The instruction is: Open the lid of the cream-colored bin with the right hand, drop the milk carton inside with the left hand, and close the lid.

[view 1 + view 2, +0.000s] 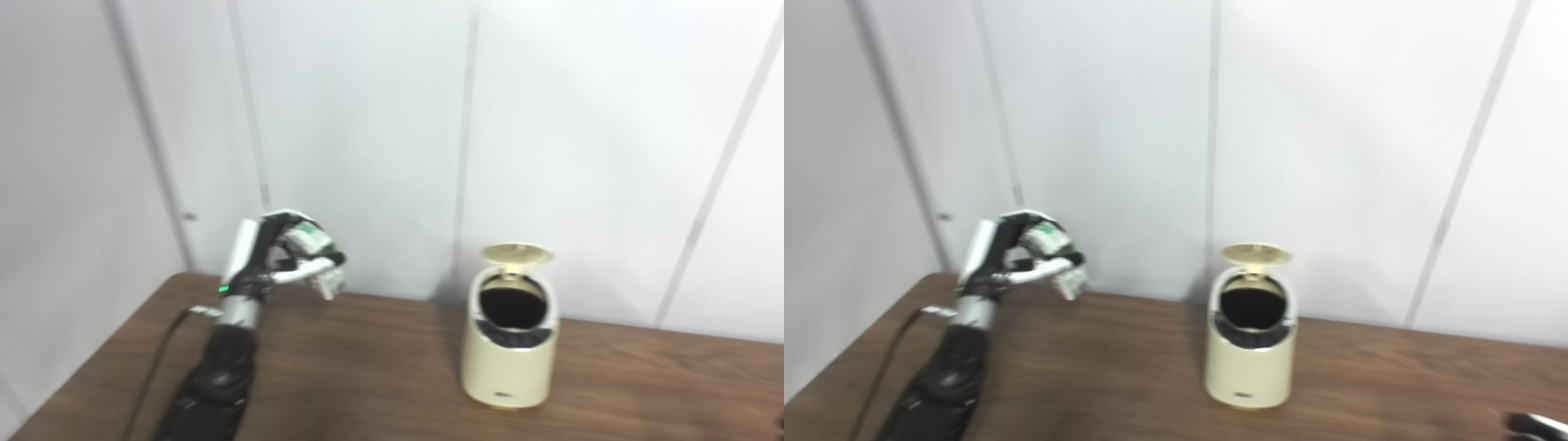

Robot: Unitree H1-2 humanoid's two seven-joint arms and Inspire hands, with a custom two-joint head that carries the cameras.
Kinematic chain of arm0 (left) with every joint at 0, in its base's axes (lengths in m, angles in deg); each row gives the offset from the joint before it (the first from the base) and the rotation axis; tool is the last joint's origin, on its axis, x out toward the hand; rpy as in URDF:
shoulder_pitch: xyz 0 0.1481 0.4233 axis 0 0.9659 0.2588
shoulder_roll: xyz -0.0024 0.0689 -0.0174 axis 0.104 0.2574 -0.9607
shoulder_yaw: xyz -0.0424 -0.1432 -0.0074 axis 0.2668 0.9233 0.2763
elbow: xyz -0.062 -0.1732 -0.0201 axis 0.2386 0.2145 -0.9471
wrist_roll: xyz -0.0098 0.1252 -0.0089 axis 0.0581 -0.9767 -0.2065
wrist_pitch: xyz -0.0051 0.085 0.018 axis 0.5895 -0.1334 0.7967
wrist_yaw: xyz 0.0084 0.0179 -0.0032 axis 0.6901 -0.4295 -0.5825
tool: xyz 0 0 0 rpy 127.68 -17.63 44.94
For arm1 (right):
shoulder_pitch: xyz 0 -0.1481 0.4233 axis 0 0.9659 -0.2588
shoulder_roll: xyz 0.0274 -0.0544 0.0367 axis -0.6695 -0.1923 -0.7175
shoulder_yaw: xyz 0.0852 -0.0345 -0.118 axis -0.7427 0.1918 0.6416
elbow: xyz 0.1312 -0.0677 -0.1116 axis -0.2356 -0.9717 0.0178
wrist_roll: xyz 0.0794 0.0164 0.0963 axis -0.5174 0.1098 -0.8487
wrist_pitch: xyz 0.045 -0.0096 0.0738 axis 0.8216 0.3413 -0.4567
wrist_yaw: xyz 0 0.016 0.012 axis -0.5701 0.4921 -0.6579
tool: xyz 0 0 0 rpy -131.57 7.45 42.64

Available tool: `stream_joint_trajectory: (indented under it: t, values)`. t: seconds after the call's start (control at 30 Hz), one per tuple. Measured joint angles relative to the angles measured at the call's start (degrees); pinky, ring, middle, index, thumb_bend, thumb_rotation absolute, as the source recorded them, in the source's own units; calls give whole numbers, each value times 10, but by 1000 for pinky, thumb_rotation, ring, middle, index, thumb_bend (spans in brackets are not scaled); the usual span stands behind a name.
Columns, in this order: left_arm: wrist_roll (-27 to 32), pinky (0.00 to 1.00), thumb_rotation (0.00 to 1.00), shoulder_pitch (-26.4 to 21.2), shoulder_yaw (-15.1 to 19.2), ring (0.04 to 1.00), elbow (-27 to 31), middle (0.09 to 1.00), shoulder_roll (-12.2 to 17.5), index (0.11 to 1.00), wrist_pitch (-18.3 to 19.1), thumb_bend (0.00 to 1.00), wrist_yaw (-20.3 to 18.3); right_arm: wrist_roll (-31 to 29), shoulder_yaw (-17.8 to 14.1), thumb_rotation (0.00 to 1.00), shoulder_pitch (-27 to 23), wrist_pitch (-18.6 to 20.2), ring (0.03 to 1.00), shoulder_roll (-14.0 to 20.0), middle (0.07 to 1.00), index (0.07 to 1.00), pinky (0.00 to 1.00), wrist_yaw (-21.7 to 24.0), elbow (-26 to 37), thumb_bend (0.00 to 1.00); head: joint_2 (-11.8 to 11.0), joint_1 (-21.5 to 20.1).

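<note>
Bin (508, 355) stands on the table (367, 367) right of centre, near its rear edge, lid (516, 254) raised behind the opening; left hand (288, 257), holding a carton (321, 260), is above the table's rear left corner.

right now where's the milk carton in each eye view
Left eye view: the milk carton is left of centre, held in the left hand above the table.
Right eye view: further left.
Shared landmark: the cream bin, lid up, to its right.

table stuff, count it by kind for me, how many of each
cream-colored bin, lid up: 1
milk carton, held in the left robot hand: 1
Total: 2
</note>
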Motion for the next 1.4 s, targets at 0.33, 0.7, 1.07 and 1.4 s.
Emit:
stream_joint_trajectory:
  t: [0.33, 0.7, 1.07, 1.4]
  values:
    - [-35, 327, 0, 11, 0, 415, 127, 486, -37, 494, -84, 503, -2, 54, 29, 305, -5, -56, 593, -8, 612, 601, 505, -40, -34, 237, 10, -30]
    - [-38, 351, 0, 5, -21, 437, 137, 489, -120, 484, -136, 503, -5, 81, 57, 15, -3, -36, 617, -32, 631, 615, 509, -48, -21, 237, 11, -57]
    - [-79, 518, 0, -25, -105, 496, 74, 467, -165, 481, -159, 503, 57, 103, 74, 0, 9, 20, 616, -52, 648, 618, 497, -45, -4, 254, 11, -71]
    - [-123, 481, 0, -72, -273, 492, -89, 481, -113, 458, -161, 503, 270, 105, 79, 0, 7, 22, 580, -50, 627, 613, 454, -58, -7, 251, 8, -90]
